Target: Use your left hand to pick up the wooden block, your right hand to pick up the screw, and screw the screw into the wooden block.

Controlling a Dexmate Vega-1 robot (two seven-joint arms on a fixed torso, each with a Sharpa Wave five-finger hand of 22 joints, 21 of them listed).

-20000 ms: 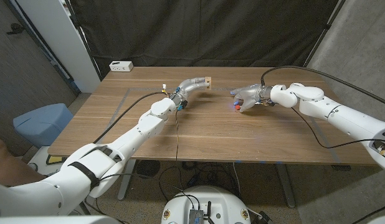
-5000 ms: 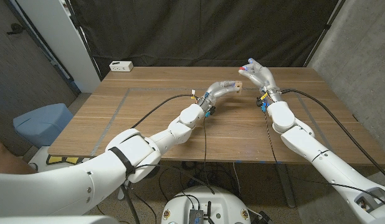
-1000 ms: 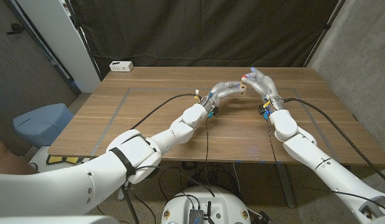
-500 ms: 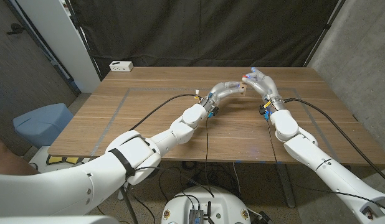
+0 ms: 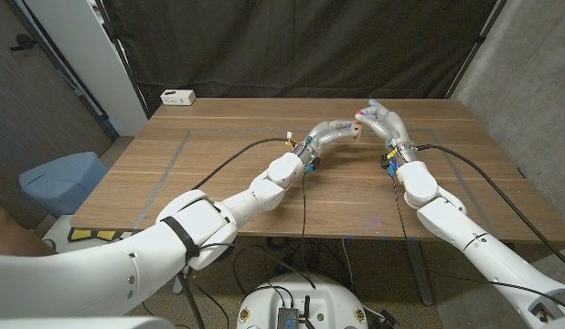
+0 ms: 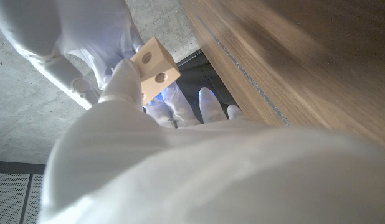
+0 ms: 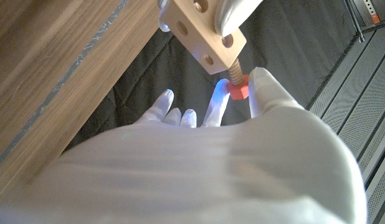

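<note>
Wooden, pale and with round holes in its faces, the block [image 5: 355,126] is held up in the air above the far middle of the table [image 5: 218,174]. The left hand [image 5: 335,129] grips it with the fingers closed around one end; in the left wrist view the block [image 6: 154,68] sticks out past a fingertip [image 6: 125,79]. The right hand [image 5: 378,119] meets it from the other side, so both hands are together over the table. In the right wrist view the screw [image 7: 237,83] has a red head and a wooden threaded shaft, and the shaft goes into a hole of the block [image 7: 205,34]. The right hand [image 7: 230,143] pinches the red head between its thumb and one finger, and the other fingers [image 7: 180,116] are close together. A small white box [image 5: 177,96] lies at the far left corner of the table.
</note>
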